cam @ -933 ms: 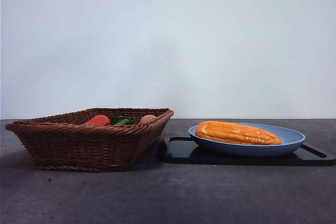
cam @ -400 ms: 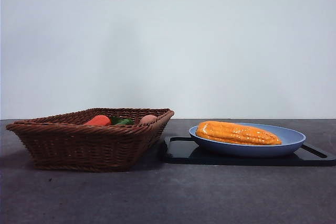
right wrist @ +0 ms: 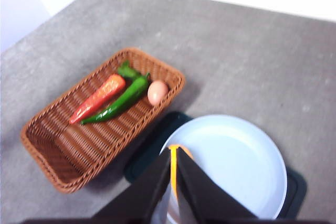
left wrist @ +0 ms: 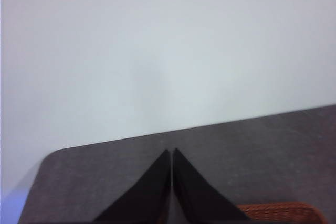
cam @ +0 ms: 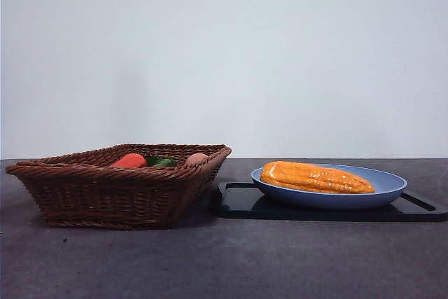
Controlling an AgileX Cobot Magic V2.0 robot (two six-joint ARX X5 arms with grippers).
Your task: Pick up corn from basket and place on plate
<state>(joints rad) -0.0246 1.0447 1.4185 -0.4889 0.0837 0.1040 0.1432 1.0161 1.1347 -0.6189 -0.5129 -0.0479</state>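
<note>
The corn (cam: 316,177) lies on its side in the blue plate (cam: 387,188), which rests on a black tray (cam: 241,201) just beside the basket (cam: 119,190); judged from that, the placing is done and the step in hand is simply to pull clear and park. The right gripper (right wrist: 174,182) hangs high above the plate, jaws pressed together and holding nothing, with a sliver of the yellow cob showing through the slit between its tips and the basket off to one side below them. The left gripper (left wrist: 171,182) is likewise clenched and empty, with bare table (left wrist: 262,145) ahead of its tips and only a corner of the basket rim beside one jaw. To finish well, the right arm should rise straight away from the plate rather than sweep sideways across the basket, where a carrot (right wrist: 98,98), a green pepper (right wrist: 118,100) and an egg (right wrist: 157,92) remain, so nothing gets nudged.
</note>
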